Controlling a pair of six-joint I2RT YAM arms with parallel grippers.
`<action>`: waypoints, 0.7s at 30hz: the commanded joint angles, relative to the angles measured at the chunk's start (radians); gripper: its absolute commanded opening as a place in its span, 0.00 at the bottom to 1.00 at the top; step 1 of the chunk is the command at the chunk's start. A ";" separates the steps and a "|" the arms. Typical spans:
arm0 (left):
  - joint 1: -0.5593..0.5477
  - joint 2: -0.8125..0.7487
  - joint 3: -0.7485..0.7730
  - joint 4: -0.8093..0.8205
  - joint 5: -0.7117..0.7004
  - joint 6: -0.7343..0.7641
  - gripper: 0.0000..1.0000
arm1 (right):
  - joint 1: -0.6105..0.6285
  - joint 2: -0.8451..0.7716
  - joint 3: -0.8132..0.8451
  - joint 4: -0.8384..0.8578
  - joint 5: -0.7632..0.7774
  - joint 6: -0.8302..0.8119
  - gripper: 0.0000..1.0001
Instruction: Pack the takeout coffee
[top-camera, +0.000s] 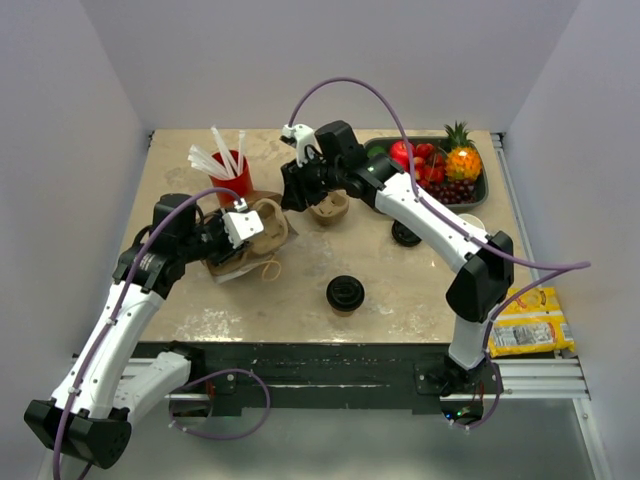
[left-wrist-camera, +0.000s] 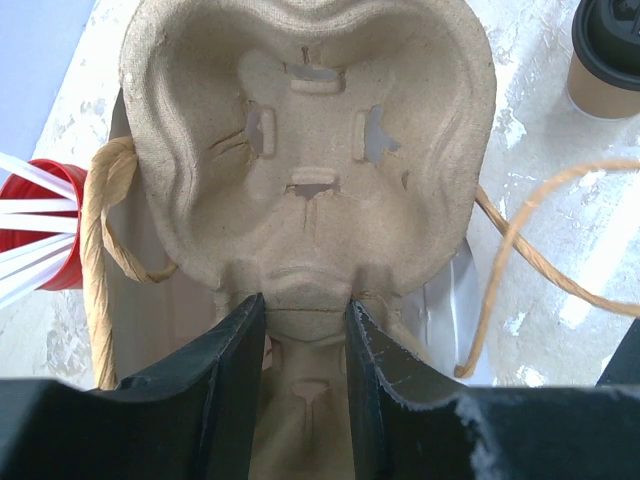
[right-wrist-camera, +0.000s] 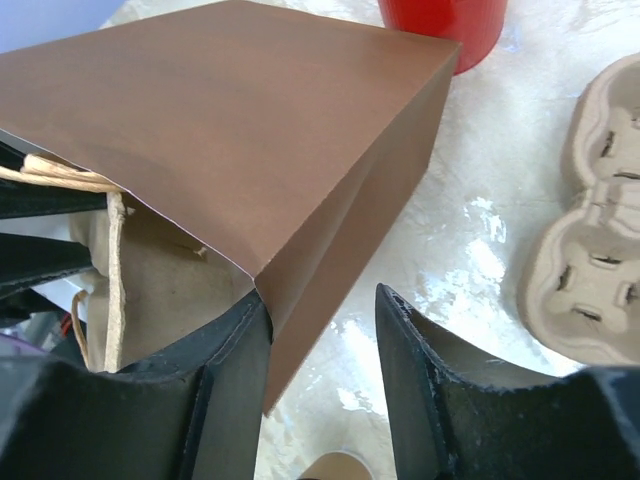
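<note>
Your left gripper (left-wrist-camera: 305, 318) was clamped on the narrow middle of a pulp carrier (left-wrist-camera: 310, 150), one finger on each side of the bridge between the cup wells. It held the carrier at the mouth of the brown paper bag (right-wrist-camera: 230, 130), whose twine handles (left-wrist-camera: 100, 230) looped out at either side.

Your right gripper (right-wrist-camera: 320, 330) had its fingers standing apart astride the bag's folded side edge. The edge lay against one finger and a gap showed at the other, so nothing was pinched.

In the top view, taking 12 o'clock as away from the arm bases, the bag sat at about 9 o'clock from the middle of the table (top-camera: 200, 310). The takeout coffee (top-camera: 345, 293) stood upright on its own at 6 o'clock, toward the near edge, with its black lid on. It was well apart from both grippers and roughly 4 o'clock from the bag.

A second pulp carrier (top-camera: 330, 208) lay at 12 o'clock from the coffee, just beside the right gripper. A red cup (top-camera: 234, 178) of white straws (top-camera: 205, 158) stood at 11 o'clock from the bag. A loose black lid (top-camera: 405, 235) lay at 2 o'clock from the coffee, and a fruit tray (top-camera: 484, 180) sat at the far right corner.
</note>
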 joint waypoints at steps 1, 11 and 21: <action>0.005 -0.006 0.032 0.006 -0.013 0.003 0.00 | 0.002 -0.064 0.029 -0.024 0.066 -0.050 0.46; 0.005 0.008 0.035 0.002 -0.037 0.001 0.00 | 0.007 -0.064 0.035 -0.041 0.079 -0.091 0.38; -0.005 0.028 0.017 0.046 -0.147 0.083 0.00 | 0.012 -0.068 0.024 -0.058 -0.010 -0.082 0.00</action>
